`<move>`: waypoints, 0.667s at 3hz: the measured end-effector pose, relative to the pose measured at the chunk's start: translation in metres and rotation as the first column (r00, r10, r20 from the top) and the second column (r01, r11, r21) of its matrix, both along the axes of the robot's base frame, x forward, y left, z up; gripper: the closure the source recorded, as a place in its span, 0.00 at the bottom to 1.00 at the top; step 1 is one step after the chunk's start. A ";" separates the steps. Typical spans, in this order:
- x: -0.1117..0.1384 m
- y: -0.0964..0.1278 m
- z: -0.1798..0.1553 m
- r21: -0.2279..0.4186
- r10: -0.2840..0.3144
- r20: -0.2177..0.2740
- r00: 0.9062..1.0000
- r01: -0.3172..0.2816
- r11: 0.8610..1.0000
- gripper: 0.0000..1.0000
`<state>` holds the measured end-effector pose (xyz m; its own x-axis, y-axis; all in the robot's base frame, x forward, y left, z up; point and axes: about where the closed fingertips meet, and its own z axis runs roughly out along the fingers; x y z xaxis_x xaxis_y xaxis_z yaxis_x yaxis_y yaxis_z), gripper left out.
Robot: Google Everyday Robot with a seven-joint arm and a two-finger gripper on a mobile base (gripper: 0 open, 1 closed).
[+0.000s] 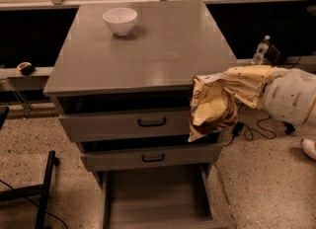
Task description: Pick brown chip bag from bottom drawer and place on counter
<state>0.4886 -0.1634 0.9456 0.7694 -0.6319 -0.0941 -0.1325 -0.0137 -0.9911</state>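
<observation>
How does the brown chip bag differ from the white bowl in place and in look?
The brown chip bag hangs in the air off the counter's front right corner, held by the tool; the white bowl stands on the counter near its back left. The bag is wrinkled, yellow and brown; the bowl is smooth and white. The bag is bigger than the bowl.

Gripped at its top by the hand (220,86) reaching in from the right: brown chip bag (210,112), crinkled pale yellow with dark brown patches, hanging just off the near right corner of the glossy grey tabletop (163,50), above the pulled-out bottom drawer (158,198)
</observation>
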 end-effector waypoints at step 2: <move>0.024 0.006 0.113 -0.037 -0.070 0.158 0.985 0.077 0.996 1.00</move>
